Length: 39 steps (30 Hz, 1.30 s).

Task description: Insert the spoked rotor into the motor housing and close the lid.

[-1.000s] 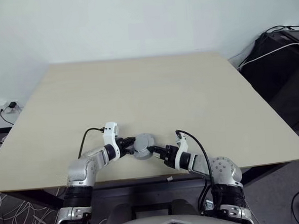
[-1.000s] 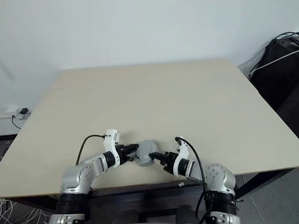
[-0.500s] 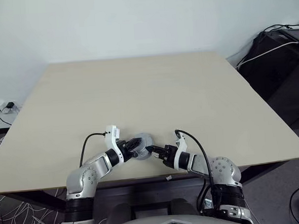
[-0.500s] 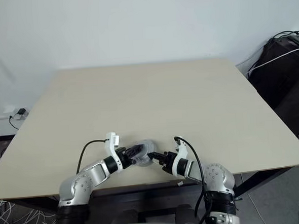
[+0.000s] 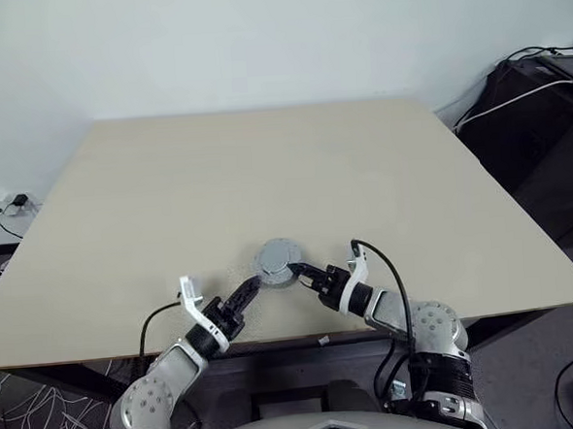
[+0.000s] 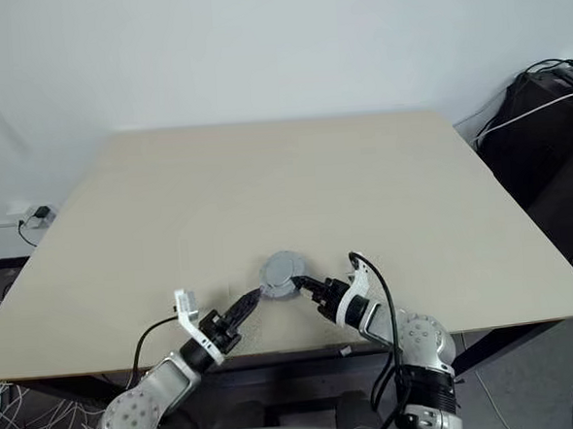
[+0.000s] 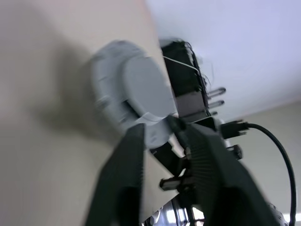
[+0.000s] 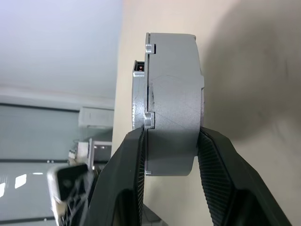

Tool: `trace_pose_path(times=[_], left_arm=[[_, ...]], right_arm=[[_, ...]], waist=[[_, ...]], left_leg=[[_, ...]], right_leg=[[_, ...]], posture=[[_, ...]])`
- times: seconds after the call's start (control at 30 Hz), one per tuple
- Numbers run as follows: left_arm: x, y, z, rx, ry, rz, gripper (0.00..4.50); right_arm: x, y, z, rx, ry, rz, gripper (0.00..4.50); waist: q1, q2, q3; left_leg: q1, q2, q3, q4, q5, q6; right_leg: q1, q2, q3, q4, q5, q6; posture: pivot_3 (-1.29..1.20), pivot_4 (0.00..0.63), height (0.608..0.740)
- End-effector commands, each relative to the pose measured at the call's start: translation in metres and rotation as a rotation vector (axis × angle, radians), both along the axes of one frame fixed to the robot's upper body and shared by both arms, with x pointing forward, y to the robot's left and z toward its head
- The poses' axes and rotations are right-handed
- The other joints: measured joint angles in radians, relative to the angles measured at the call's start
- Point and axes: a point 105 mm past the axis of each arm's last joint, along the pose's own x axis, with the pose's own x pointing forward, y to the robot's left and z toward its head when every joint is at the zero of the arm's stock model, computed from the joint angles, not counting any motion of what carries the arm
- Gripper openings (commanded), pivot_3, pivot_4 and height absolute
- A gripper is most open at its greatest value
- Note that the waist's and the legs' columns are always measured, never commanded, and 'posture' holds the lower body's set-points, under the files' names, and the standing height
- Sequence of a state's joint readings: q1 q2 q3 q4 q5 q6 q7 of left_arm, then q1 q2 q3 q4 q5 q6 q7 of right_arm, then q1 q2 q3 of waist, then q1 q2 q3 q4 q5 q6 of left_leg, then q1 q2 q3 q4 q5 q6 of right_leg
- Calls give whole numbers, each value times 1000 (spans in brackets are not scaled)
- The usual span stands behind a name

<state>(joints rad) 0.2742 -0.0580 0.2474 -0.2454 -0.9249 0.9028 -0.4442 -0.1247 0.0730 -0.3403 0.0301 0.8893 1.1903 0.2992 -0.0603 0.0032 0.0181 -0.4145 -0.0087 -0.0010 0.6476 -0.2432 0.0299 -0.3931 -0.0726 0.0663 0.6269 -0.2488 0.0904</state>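
The motor housing (image 5: 278,261) is a round grey case with a flat grey lid (image 8: 173,94) on it, low over the beige table (image 5: 264,167) near its front edge. My right gripper (image 5: 299,269) is shut on the case's rim, and its fingers (image 8: 128,165) clamp both faces. A sliver of reddish-brown shows at the seam. My left gripper (image 5: 250,288) stands open just short of the case, touching nothing, and its fingers (image 7: 127,165) are spread. The spoked rotor is hidden. Whether the case rests on the table I cannot tell.
The table's front edge (image 5: 275,340) runs just behind both grippers, with wide bare tabletop beyond the case. Black equipment with cables (image 5: 538,112) stands off the table's right side. A wall socket (image 5: 13,202) is low on the left.
My left gripper has come away from the case, opened and drawn back toward the table's front edge, rolling as it went. The right gripper keeps its hold, and the case now lies flatter.
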Motion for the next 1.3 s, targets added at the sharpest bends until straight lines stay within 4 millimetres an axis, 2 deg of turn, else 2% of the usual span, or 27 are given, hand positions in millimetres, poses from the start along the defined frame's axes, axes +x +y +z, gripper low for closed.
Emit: trace_pose_path(times=[0.03, 0.2, 0.3, 0.53, 0.77, 1.3], left_arm=[[1, -2, 15, -88, -42, 50, 2868], [-4, 0, 17, -184, -11, 109, 4488], [-4, 0, 16, -222, 8, 133, 4500], [1, -4, 35, -402, -59, 146, 4500], [2, -14, 35, -501, -33, 122, 4500], [4, -12, 36, -530, -47, 131, 4500]], right_arm=[[13, 14, 36, 112, -125, -5, 1326], [17, 13, 43, 126, -143, -15, 1326], [15, 15, 48, 143, -153, -1, 1326], [-4, 25, 56, 183, -151, 94, 1326], [-17, 29, 56, 201, -124, 143, 1326], [-30, 29, 58, 244, -92, 225, 1326]], waist=[[0, 0, 1], [1, 0, 1], [1, 0, 2], [0, 0, 2], [0, 0, 2], [1, -1, 3]], left_leg=[[0, 0, 0, 0, 0, 0], [0, 0, 0, 0, 1, 1], [0, 0, 0, 0, 1, 1], [0, 0, 0, 0, 1, 1], [0, 0, 0, 0, 1, 2], [-1, 0, 0, 1, 2, 4]], right_leg=[[0, 0, 0, 0, 0, 0], [0, 0, 0, 0, 0, 0], [0, 0, 0, 0, 0, 0], [0, 0, 0, 0, 0, -1], [0, 0, 0, 0, 0, -1], [0, 0, 0, -1, -1, -1]], posture=[[0, 0, 740], [0, 0, 740], [0, 0, 740], [0, 0, 740], [0, 0, 740], [0, 0, 740]])
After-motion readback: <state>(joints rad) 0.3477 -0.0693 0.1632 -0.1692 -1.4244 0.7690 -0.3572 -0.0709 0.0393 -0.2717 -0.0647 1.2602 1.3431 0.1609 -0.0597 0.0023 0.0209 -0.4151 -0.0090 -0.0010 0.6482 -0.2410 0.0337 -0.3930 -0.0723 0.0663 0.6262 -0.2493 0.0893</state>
